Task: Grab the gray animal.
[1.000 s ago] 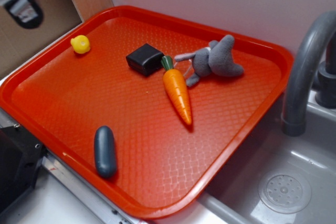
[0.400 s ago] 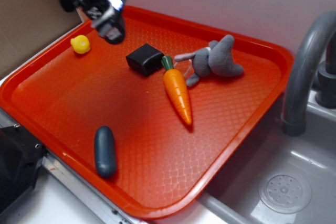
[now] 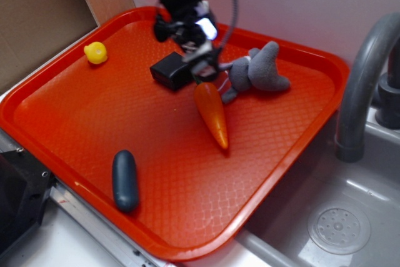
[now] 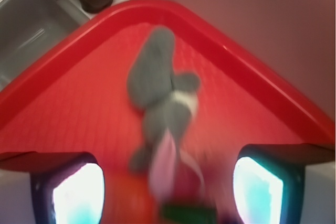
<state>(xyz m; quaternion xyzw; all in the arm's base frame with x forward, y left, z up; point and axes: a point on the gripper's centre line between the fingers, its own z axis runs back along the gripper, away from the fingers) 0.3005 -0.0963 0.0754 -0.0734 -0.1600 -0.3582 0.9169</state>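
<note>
Tray (image 3: 75, 123) on the tabletop, carrying everything. Tool (image 3: 201, 60), jaws spread and empty, hovers over the carrot (image 3: 211, 112) top. Gray animal (image 3: 259, 72) lies near the tray's far edge: probably soft, light, compressible; best pinched across the body.

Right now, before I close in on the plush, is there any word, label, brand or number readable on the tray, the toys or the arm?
None: no text shows in either view.
Textured red plastic tray: plain, no marking.
Soft gray plush animal: no tag visible; the wrist view is blurred.
Orange plastic carrot, black block, dark blue-gray capsule, yellow duck: unmarked.
Black claw: nothing legible.
</note>
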